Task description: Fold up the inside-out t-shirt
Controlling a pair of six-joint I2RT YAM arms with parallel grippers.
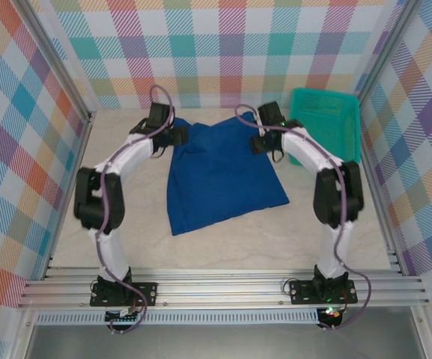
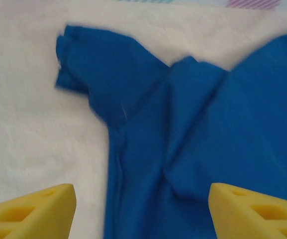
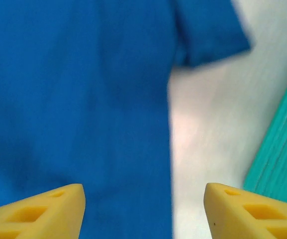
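The t-shirt [image 1: 219, 179] lies spread out — left gripper [image 2: 142, 188] at its 11 o'clock, right gripper [image 3: 143, 186] at 1 o'clock, both spread apart.

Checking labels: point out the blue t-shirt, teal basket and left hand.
blue t-shirt [image 1: 219, 176], top view, middle of the fabric.
teal basket [image 1: 332, 120], top view, mesh floor.
left hand [image 2: 142, 204], left wrist view, midway between fingertips.

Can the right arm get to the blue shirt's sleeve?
Probably yes. The right gripper hangs open over the t-shirt, its sleeve just ahead with nothing between; the basket sits off to the side.
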